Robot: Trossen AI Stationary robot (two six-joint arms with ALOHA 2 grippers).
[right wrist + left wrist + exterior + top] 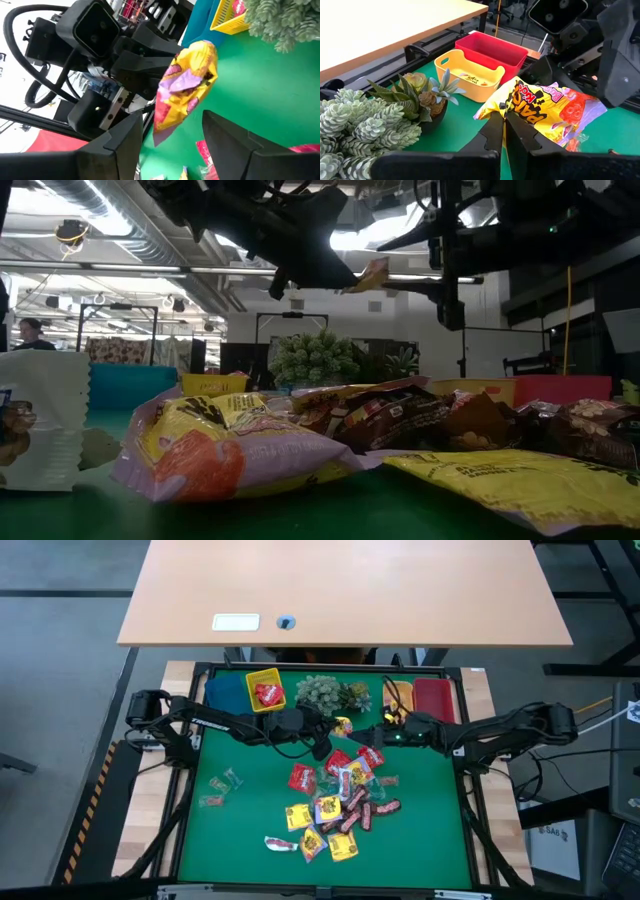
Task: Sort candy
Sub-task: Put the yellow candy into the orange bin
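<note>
The candy lies as a pile of small wrapped sweets (335, 802) in the middle of the green mat, seen close up in the low view (300, 430). My left gripper (504, 131) is shut on one yellow packet with purple and red print (540, 112), held above the mat right of centre (343, 726) (370, 275). My right gripper (172, 135) is open and faces that packet (187, 82) from the table's right, its fingers apart from it. A few pale wrappers (222, 785) lie alone on the mat's left. My left gripper pinches the yellow packet between its two fingers at the packet's near edge (506, 114). The fingers (492, 132) come about level from the table's left. The packet sticks out past the fingertips and is lifted clear of the mat (372, 277).
Along the far edge stand a blue bin (225, 690), a yellow bin (266, 692) holding a red packet, a grey-green plant cluster (330, 692), an orange-yellow bin (398, 696) and a red bin (434, 698). A wooden desk (340, 590) lies beyond. The mat's left side has free room.
</note>
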